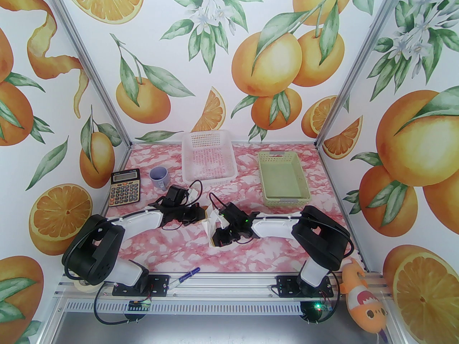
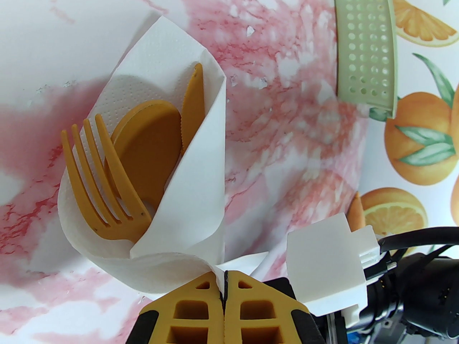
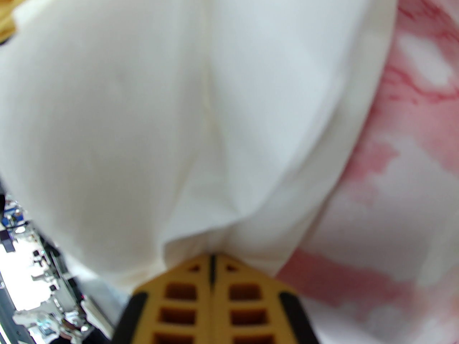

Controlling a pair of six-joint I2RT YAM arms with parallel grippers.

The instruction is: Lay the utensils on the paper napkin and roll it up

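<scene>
white napkin point(image 2: 193, 192) cups fork point(image 2: 118, 228) and spoon point(image 2: 147, 149); i see my left gripper point(image 2: 225, 276) and right gripper point(image 3: 212, 260), jaws pinching its edges.

Robot lab booth: aluminium frame point(image 1: 233, 285), orange-print wall panels point(image 1: 229, 95), marbled table point(image 1: 172, 249).
</scene>
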